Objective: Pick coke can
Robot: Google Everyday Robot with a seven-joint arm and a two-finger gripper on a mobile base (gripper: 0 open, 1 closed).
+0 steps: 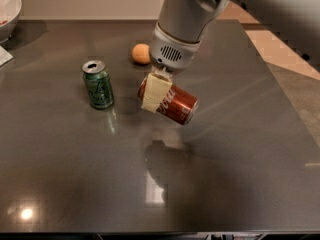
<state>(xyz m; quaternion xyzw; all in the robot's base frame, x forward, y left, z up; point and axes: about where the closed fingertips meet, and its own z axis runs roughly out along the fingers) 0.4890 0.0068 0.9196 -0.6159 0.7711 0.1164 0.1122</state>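
The red coke can (176, 104) lies on its side in my gripper (156, 94), lifted clear above the dark table (235, 174); its shadow falls on the table below. The gripper hangs from the grey arm at upper centre, and one cream finger pad (154, 93) presses across the can's left end. The other finger is hidden behind the can. The can tilts down to the right.
A green can (98, 84) with a silver top stands upright to the left of the gripper. An orange fruit (141, 53) lies behind it. A white bowl (7, 6) sits at the far left corner. The table's right edge runs along a tan floor.
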